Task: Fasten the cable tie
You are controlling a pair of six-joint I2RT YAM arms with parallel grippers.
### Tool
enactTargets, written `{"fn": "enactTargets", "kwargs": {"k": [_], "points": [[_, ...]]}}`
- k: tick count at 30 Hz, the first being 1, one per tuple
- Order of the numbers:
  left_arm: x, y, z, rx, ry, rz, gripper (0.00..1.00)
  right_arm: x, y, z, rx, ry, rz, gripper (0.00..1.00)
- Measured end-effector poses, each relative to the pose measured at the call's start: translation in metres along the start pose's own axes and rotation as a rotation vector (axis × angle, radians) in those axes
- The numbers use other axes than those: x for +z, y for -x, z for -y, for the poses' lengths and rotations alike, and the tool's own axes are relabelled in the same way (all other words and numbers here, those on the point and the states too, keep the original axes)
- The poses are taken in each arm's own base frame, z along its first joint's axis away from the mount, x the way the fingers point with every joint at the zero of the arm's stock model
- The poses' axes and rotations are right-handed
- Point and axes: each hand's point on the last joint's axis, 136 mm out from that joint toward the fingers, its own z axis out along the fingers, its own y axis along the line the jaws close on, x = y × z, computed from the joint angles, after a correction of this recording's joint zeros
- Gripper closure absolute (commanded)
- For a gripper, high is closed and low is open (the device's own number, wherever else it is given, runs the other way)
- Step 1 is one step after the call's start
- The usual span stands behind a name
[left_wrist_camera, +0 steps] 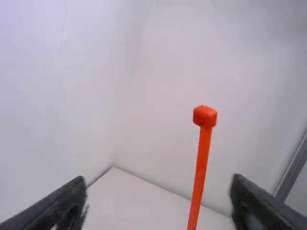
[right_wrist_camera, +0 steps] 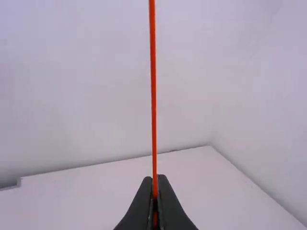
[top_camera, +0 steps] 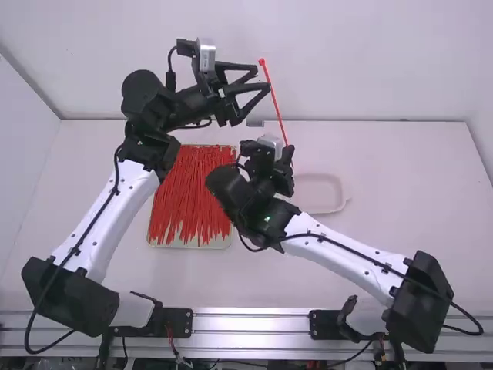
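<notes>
**Barely begun: tie (top_camera: 275,104) up in the air, no loop yet**

Right, the right gripper (right_wrist_camera: 153,181) has its fingers pressed together on the lower end of one red tie. It holds the strap nearly upright over the far middle of the table (top_camera: 431,177). The strap runs straight up from that pinch, with no bend or curl anywhere along it.

Up top is the square head (left_wrist_camera: 205,116), free and untouched. The left gripper (left_wrist_camera: 158,184) hangs raised beside it with fingers spread wide. One dark finger sits on each side of the strap and neither touches it. So it brackets the tie and grips nothing.

Down on the table, left of the right gripper, lies the pile (top_camera: 191,193) of spare red ties. A shallow white dish (top_camera: 333,202) sits to the right.

So where does that leave the job? By my reading, one tie is singled out and presented, and that is all that's done. The fastening itself is all to come. The left fingers need to close on the head end, and the strap has to be bent round into a loop. Then the tail must be fed through the head's slot and pulled snug. The tail seems to be the end buried in the right pinch, so I'd expect a regrip before any threading.
</notes>
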Motion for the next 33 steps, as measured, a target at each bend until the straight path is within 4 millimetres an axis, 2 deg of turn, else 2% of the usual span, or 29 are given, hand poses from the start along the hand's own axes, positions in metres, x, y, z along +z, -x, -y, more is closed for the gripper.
{"fn": "enactTargets", "kwargs": {"k": [1,5,6,7,10,12,14,18,29,31,33], "points": [[0.0,0.001,0.0,-0.003,0.003,0.003,0.42,-0.001,0.0,-0.001,-0.001,0.004,0.001,1.0],[0.0,0.003,0.0,-0.003,0.001,0.012,0.44,-0.002,0.0,-0.001,-0.002,0.008,0.002,1.0],[0.0,0.005,0.001,-0.008,-0.002,0.017,0.49,-0.002,0.0,-0.001,-0.001,0.008,0.002,1.0],[0.0,0.006,0.002,-0.006,-0.004,0.02,0.65,-0.002,0.0,-0.002,-0.002,0.009,0.002,1.0],[0.0,0.007,0.002,-0.013,-0.006,0.024,0.85,-0.002,0.0,-0.002,-0.001,0.01,0.001,1.0],[0.0,0.007,0.003,-0.009,-0.007,0.024,0.87,-0.002,0.0,-0.002,0.0,0.011,0.001,1.0],[0.0,0.007,0.003,-0.01,-0.007,0.025,0.84,-0.002,0.0,-0.002,-0.001,0.011,0.001,1.0],[0.0,0.008,0.003,-0.019,-0.009,0.029,0.98,-0.002,0.0,-0.002,-0.001,0.012,0.001,1.0],[0.0,0.007,-0.002,-0.037,0.014,0.029,0.98,-0.002,-0.002,-0.009,-0.003,0.053,-0.008,1.0],[0.0,0.007,-0.005,-0.043,0.031,0.033,0.98,-0.003,-0.002,-0.011,-0.004,0.065,-0.011,0.93],[-0.002,0.008,-0.008,-0.043,0.044,0.038,0.98,-0.006,-0.002,-0.014,-0.007,0.079,-0.01,0.73]]}}
